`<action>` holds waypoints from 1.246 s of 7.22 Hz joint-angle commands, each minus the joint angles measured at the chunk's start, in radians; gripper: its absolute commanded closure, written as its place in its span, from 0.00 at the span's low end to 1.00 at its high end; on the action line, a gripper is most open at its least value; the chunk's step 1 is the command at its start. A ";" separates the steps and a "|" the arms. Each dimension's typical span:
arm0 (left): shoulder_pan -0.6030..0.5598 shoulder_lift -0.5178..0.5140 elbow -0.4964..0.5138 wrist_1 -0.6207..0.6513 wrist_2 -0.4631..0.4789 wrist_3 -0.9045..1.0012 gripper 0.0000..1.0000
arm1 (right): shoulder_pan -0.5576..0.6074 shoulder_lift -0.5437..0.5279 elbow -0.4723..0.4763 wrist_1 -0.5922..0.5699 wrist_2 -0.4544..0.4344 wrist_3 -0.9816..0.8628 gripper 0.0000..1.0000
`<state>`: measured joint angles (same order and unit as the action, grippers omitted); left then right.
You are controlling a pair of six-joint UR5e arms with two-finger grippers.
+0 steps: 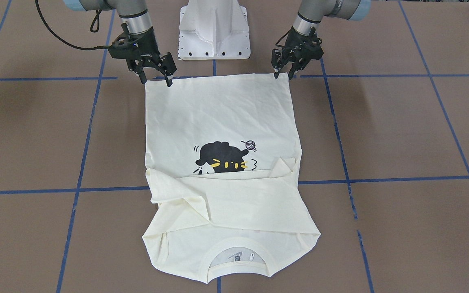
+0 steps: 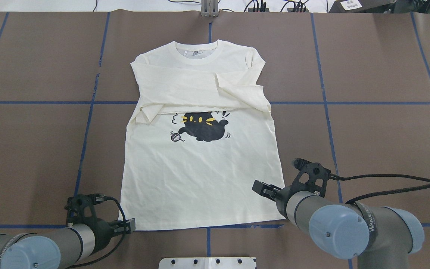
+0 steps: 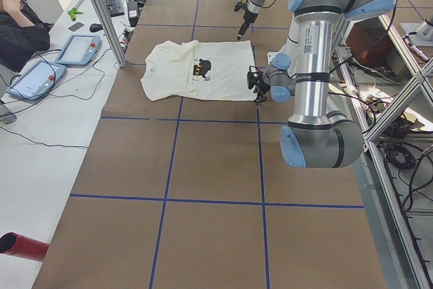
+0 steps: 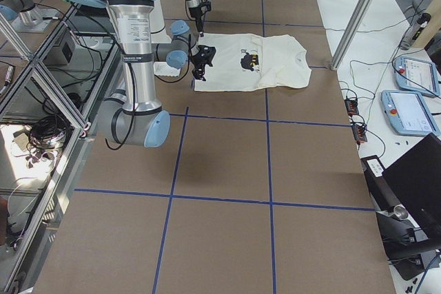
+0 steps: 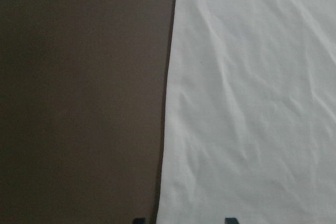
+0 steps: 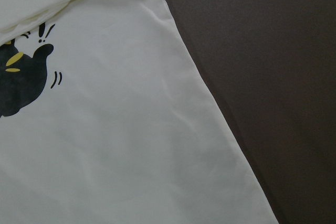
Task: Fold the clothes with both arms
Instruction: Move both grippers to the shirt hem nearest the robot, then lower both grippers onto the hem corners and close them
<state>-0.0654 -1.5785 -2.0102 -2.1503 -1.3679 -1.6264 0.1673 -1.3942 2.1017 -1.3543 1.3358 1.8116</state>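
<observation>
The cream shirt [image 1: 218, 118] lies flat on the brown table with its cat print [image 1: 222, 158] facing up. Both sleeves are folded across the chest, and the collar [image 2: 196, 46] points away from the robot. My left gripper [image 1: 283, 75] stands open at one hem corner. In the left wrist view its fingertips [image 5: 229, 220] straddle the shirt's side edge [image 5: 168, 129]. Over the other hem corner my right gripper [image 1: 156, 81] is open, its fingers spread wide. The right wrist view shows only cloth [image 6: 131, 145] and table.
The white pedestal base [image 1: 214, 28] stands just behind the hem, between the two arms. Blue tape lines [image 1: 79, 171] cross the brown table. A person [image 3: 20, 25] sits at a side desk with tablets, beyond an aluminium post [image 3: 101, 11].
</observation>
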 commanded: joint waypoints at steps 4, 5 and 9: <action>-0.005 -0.005 -0.009 -0.002 0.001 0.007 1.00 | 0.000 0.001 0.000 0.001 -0.001 0.000 0.00; -0.007 0.006 -0.015 -0.002 0.001 0.010 1.00 | -0.002 0.001 0.000 0.001 -0.001 0.000 0.00; -0.005 -0.006 -0.013 0.000 0.000 0.013 1.00 | -0.098 -0.009 0.000 -0.022 -0.098 0.123 0.02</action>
<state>-0.0720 -1.5787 -2.0232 -2.1508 -1.3671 -1.6141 0.1203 -1.3965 2.1019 -1.3606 1.2808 1.8522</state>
